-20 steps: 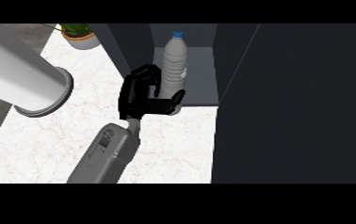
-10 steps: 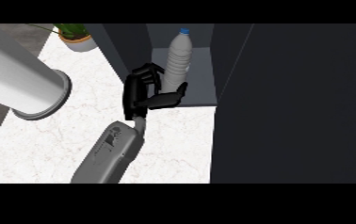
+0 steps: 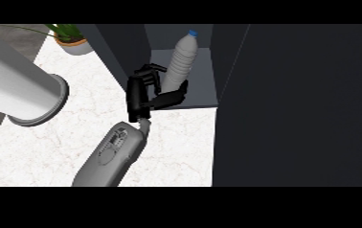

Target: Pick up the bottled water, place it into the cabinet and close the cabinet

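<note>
Bottle (image 3: 181, 62) leans more, seemingly in right hand (image 3: 139, 96).

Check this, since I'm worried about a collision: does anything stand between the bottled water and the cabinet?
Nothing visible does. The bottled water, gripped by the right hand, leans inside the open cabinet; the dark panel at right stands beside the opening, not across it.

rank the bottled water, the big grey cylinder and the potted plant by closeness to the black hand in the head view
From the hand:
1. bottled water, right at its fingers, inside the cabinet.
2. grey cylinder, out to the left on the counter.
3. potted plant, far back at the upper left.
</note>
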